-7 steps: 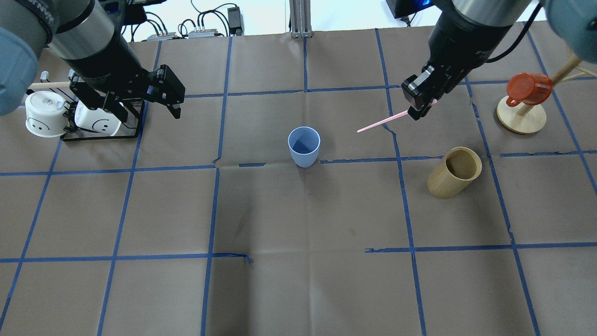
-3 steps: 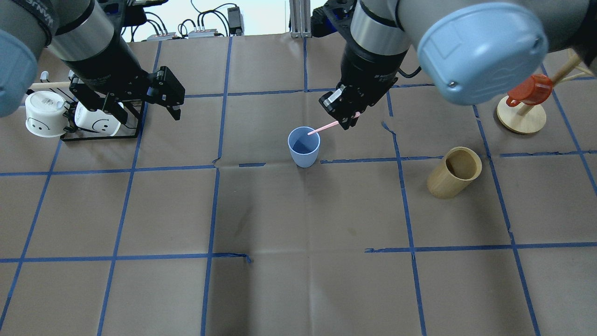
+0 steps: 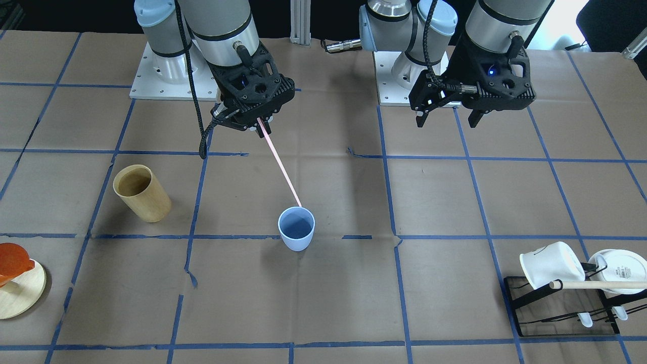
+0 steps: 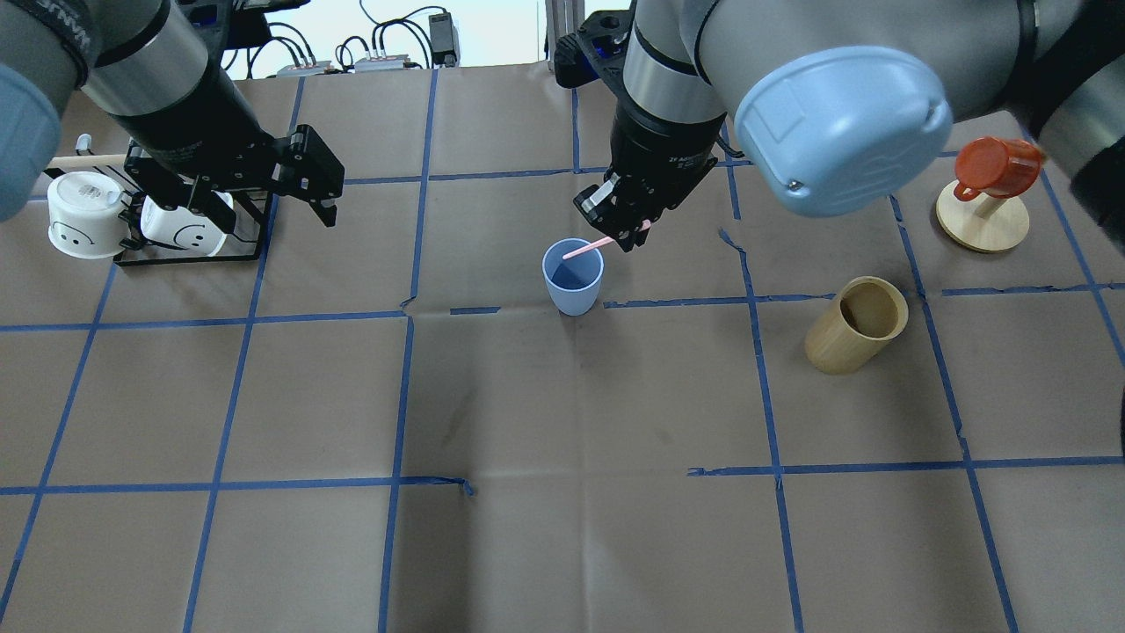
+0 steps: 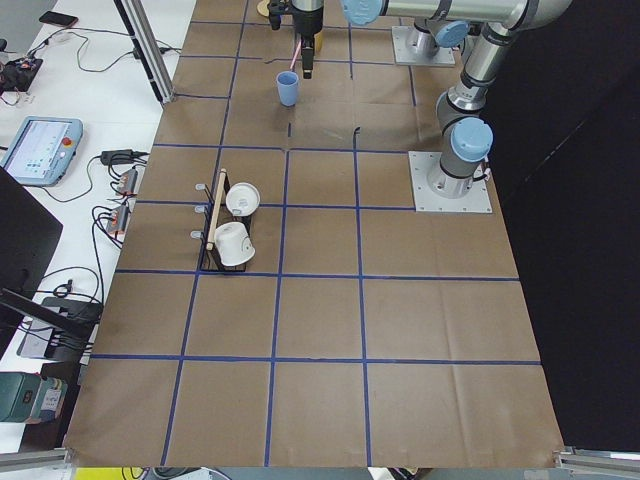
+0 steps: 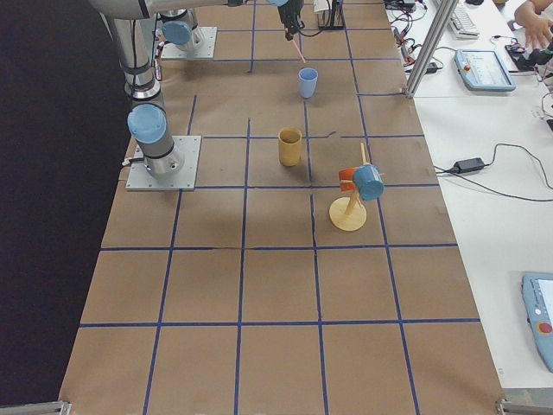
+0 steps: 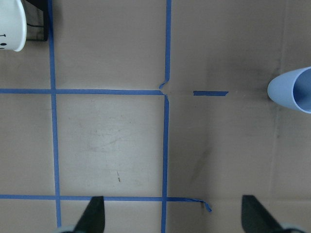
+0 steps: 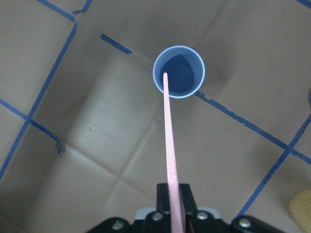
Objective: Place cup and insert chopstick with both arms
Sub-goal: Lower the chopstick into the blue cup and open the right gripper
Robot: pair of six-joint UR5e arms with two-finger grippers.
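The light blue cup [image 4: 573, 280] stands upright near the table's middle, also seen in the front view [image 3: 296, 230] and the right wrist view [image 8: 179, 72]. My right gripper [image 4: 627, 234] hovers just behind and to the right of it, shut on the upper end of the pale pink chopstick [image 4: 587, 248]. The chopstick [image 3: 280, 169] slants down, and its tip lies over the cup's mouth near the rim [image 8: 170, 145]. My left gripper [image 4: 323, 189] hangs open and empty at the far left [image 3: 447, 121]. The cup's edge shows in the left wrist view [image 7: 294, 90].
A tan wooden cup [image 4: 857, 325] stands right of the blue cup. A red mug [image 4: 995, 167] hangs on a wooden stand at the far right. Two white mugs [image 4: 83, 215] and a wooden rod sit on a black rack [image 3: 561, 313] beside my left gripper.
My right arm has swung left with the chopstick, from the table's right side to the cup; the tip now lies over the cup's mouth. The left arm has barely moved.
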